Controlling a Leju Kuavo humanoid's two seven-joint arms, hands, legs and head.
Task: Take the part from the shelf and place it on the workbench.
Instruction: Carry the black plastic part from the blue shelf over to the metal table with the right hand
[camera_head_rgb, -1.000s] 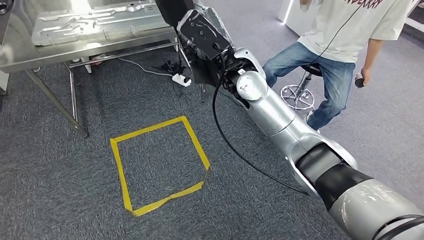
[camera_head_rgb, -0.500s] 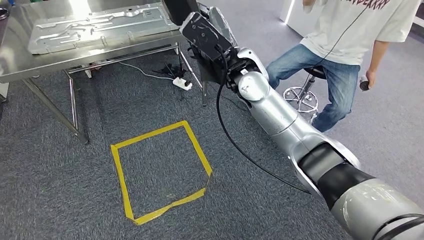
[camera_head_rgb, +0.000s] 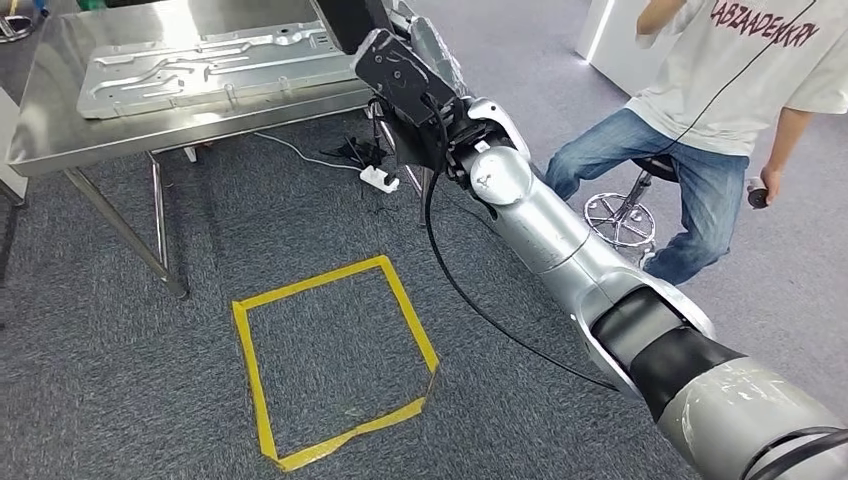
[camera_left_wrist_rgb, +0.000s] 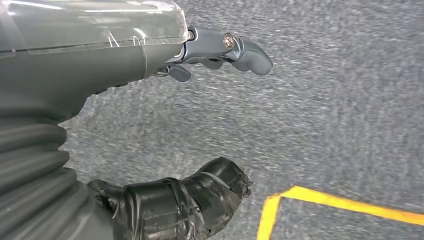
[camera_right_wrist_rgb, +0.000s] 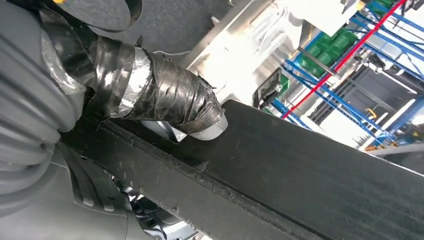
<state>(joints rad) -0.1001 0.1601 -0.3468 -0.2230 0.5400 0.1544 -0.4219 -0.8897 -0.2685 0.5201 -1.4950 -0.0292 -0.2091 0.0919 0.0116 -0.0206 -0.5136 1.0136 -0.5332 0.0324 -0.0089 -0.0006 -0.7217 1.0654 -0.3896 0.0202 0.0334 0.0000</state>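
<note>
My right hand (camera_head_rgb: 415, 50) reaches far forward at the near edge of the steel workbench (camera_head_rgb: 60, 140) and grips a flat black part (camera_head_rgb: 348, 20) that runs out of the top of the head view. Close up, the tape-wrapped thumb (camera_right_wrist_rgb: 165, 102) presses on the black part (camera_right_wrist_rgb: 310, 175). A large stamped metal sheet (camera_head_rgb: 210, 60) lies on the benchtop. My left hand (camera_left_wrist_rgb: 75, 70) hangs over grey carpet with its fingers (camera_left_wrist_rgb: 235, 47) and thumb (camera_left_wrist_rgb: 200, 200) apart and nothing between them.
A yellow tape square (camera_head_rgb: 330, 360) marks the carpet in front of the bench. A person (camera_head_rgb: 720, 100) sits on a stool (camera_head_rgb: 625, 215) to the right, holding a controller. A power strip (camera_head_rgb: 378, 178) and cables lie under the bench, between its legs (camera_head_rgb: 165, 240).
The whole view has shifted: the bench, tape square and person sit lower and further right in the picture. My right arm keeps its reach and its grip on the black part.
</note>
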